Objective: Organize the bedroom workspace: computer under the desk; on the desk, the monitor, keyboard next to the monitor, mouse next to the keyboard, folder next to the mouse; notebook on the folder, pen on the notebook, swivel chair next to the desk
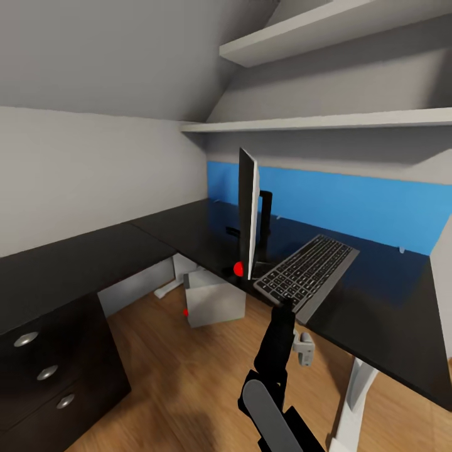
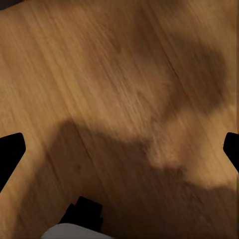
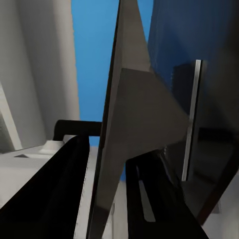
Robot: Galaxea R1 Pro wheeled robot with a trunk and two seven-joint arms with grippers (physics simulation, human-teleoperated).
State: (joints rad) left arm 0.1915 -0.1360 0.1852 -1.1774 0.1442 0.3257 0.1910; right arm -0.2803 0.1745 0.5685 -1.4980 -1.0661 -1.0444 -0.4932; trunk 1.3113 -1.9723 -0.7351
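The dark desk (image 1: pixel 389 314) runs along the blue back wall. On it the monitor (image 1: pixel 249 213) stands upright, seen edge-on. To its right is the grey keyboard (image 1: pixel 311 270), its near end past the desk's front edge. My right gripper (image 1: pixel 282 304) is shut on that near end. In the right wrist view, the keyboard's thin edge (image 3: pixel 124 124) is pinched between the two black fingers of the right gripper (image 3: pixel 112 149). The grey computer (image 1: pixel 215 300) stands on the floor under the desk. My left gripper (image 2: pixel 119 149) hangs open over the wooden floor, holding nothing.
A dark drawer cabinet (image 1: pixel 50 370) stands at the near left under the desk's left wing. Two white shelves (image 1: pixel 326 119) hang above the desk. A white desk leg (image 1: pixel 358 389) stands just right of my right arm. Wooden floor (image 1: pixel 176 383) lies between cabinet and leg.
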